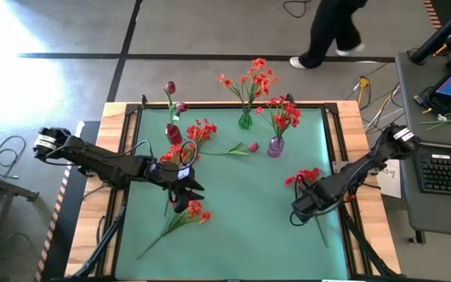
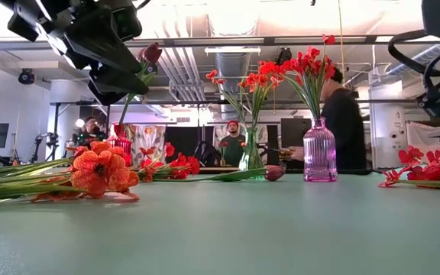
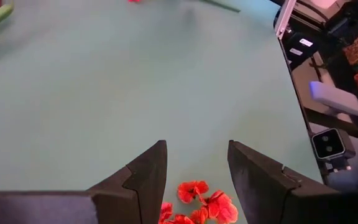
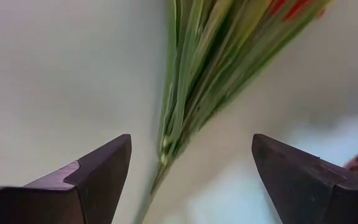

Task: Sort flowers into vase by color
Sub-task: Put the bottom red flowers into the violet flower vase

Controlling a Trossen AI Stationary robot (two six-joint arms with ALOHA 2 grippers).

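Observation:
An orange-red spray [image 1: 194, 210] lies flat on the green mat, its stalk running toward the near left. My left gripper [image 1: 184, 191] hangs open above it, and its blossoms [image 3: 197, 200] show between the fingers. At the right lies a bright red flower [image 1: 304, 178]. My right gripper [image 1: 304, 207] points down, open, over its green stalks [image 4: 191, 81], with a finger on either side and clear of them. At the back stand a red vase [image 1: 174, 134] with magenta buds, a green vase [image 1: 245, 120] with orange-red sprays and a purple vase [image 1: 276, 146] with red clusters.
A magenta bud [image 1: 250, 147] on a long stalk lies between the red and purple vases, and red blossoms [image 1: 202, 129] lie beside the red vase. A person [image 1: 331, 31] walks past beyond the far edge. A desk with a keyboard [image 1: 447, 171] stands to the right.

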